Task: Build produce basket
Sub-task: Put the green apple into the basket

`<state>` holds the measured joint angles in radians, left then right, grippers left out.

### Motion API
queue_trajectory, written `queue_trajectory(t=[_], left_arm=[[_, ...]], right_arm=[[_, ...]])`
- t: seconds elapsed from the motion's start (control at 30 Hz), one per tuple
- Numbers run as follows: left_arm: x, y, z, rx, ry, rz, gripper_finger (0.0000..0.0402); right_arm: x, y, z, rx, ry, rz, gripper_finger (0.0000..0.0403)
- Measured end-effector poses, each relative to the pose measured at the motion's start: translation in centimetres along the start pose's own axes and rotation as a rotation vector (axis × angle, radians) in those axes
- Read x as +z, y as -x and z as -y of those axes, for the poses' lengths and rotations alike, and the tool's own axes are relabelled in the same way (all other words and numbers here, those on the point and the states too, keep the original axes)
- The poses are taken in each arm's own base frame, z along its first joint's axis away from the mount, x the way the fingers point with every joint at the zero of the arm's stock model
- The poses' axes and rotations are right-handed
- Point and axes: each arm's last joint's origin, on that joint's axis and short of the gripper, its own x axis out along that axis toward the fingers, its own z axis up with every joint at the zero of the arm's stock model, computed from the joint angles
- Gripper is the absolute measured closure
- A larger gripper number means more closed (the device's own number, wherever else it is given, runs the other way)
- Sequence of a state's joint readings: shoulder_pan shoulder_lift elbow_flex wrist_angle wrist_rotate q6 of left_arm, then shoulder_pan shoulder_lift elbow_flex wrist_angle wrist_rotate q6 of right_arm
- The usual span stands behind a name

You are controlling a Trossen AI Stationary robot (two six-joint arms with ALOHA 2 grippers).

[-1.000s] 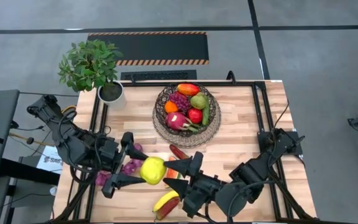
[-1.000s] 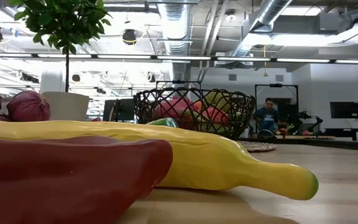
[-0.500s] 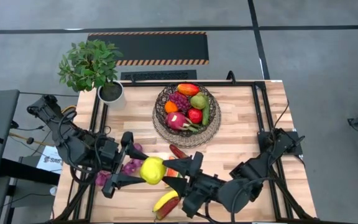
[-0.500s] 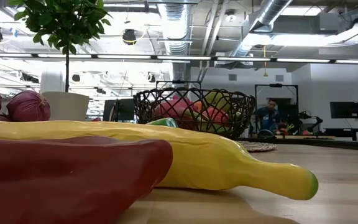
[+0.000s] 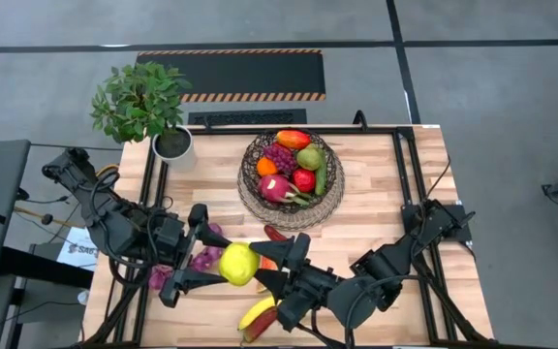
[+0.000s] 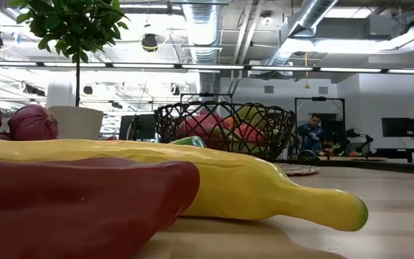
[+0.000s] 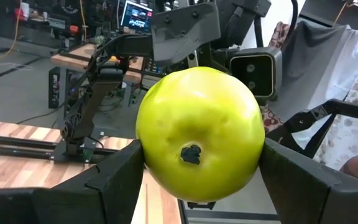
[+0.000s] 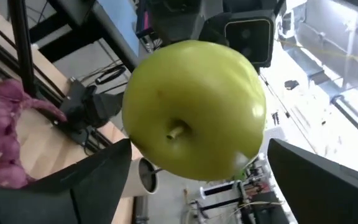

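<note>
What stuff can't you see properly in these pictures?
- Green apple: in the high view, whether the right gripper already touches it; the apple hides the fingertips.
- Left gripper: its fingertips, behind the apple it holds.
- Banana: partly under the right arm in the high view.
- Basket contents: blurred behind the mesh in the low view.
- Watermelon slice: partly hidden under the right gripper in the high view.

potted plant (image 5: 143, 105) | far left table corner || person (image 6: 309, 132) | seated, room behind
</note>
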<state>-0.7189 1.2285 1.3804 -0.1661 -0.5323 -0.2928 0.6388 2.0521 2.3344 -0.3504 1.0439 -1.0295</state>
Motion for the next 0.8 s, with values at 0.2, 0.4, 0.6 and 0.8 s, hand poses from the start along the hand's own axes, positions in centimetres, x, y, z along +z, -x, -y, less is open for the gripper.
queue_trajectory(t=[0.2, 0.4, 0.6, 0.8], left_arm=[[0.0, 0.0, 0.0, -0.007, -0.007, 0.002, 0.0129], [0.2, 0.0, -0.1, 0.006, -0.006, 0.008, 0.0129], [0.2, 0.0, -0.1, 0.016, -0.008, 0.01, 0.0129], [0.3, 0.1, -0.2, 0.029, -0.002, 0.022, 0.0129]], right_arm=[[0.2, -0.3, 0.2, 0.016, 0.022, 0.065, 0.0004], [-0.2, -1.0, 0.6, 0.004, 0.019, 0.056, 0.0005], [-0.6, -1.6, 0.8, -0.004, 0.034, 0.044, 0.0004], [-0.4, -1.7, 1.2, -0.026, 0.026, 0.066, 0.0004]])
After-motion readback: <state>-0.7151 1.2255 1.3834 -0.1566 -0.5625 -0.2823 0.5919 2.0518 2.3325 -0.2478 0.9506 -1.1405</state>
